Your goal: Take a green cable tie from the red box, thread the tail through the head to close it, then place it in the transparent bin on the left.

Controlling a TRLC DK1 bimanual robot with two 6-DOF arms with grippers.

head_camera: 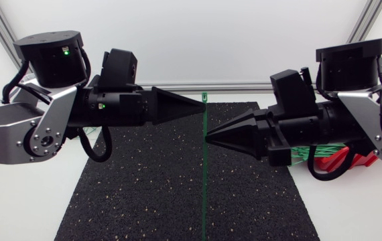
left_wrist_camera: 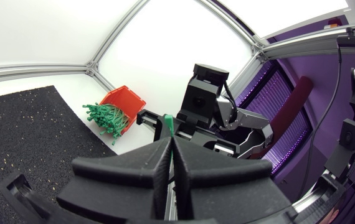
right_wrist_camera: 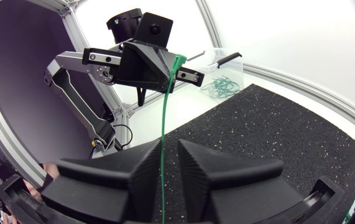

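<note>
Closed tight: left fingers (head_camera: 198,105), pinching the head end of a green cable tie (head_camera: 204,175) right at the tips. Strap running straight from there into the narrow gap of the right fingers (head_camera: 211,138). These slightly parted, not clamping; strap against one inner face only. Red box (left_wrist_camera: 126,101) with bundle of green ties (left_wrist_camera: 108,118) ahead of left fingers, on white counter (left_wrist_camera: 53,56) beside black mat (left_wrist_camera: 28,124). Transparent bin (right_wrist_camera: 225,65) ahead of right fingers, loose green ties inside.
</note>
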